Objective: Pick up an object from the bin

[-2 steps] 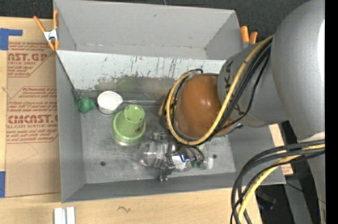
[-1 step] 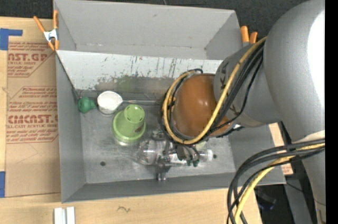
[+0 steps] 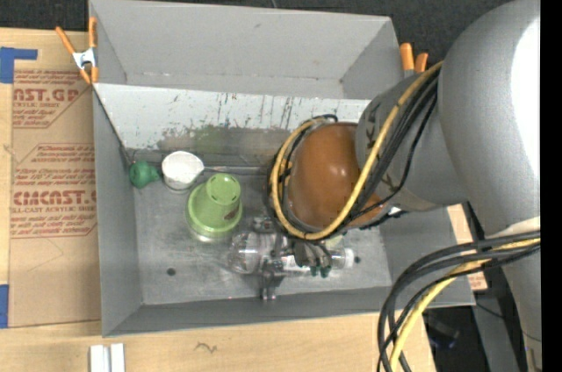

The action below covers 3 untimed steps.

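Arm (image 3: 492, 125) low in bin (image 3: 237, 37) — jaws over clear plastic obj (image 3: 246, 253); open/shut: can't tell.

The bin (image 3: 237, 46) is scuffed matt metal, the green cup (image 3: 214, 205) smooth plastic.

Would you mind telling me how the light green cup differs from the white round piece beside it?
The light green cup is larger than the white round piece. The cup lies nearer the middle of the bin; the white piece sits by the back wall. Both are round, left of the gripper.
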### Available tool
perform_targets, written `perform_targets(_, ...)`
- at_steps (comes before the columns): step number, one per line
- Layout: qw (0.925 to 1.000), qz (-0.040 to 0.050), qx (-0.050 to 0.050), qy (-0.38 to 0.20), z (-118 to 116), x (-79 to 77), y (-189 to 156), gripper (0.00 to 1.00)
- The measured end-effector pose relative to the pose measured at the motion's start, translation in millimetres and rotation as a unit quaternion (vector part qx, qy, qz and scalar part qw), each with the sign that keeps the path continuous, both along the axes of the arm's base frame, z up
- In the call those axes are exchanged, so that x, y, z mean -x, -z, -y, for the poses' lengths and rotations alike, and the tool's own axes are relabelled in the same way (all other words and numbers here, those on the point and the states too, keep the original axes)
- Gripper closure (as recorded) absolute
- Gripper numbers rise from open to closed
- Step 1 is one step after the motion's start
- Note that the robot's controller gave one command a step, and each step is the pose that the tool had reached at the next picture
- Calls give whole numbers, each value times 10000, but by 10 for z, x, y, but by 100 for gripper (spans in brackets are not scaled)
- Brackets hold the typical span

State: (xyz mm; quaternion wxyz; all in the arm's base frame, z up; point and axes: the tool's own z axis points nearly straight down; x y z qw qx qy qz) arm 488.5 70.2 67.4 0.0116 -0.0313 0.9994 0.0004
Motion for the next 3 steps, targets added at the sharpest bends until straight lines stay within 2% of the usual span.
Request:
perform_targets(2, 10000, -63, 3, 5, -2, 11, -124, 100)
perform_targets(3, 9999, -126, 11, 4, -2, 37, -238, 100)
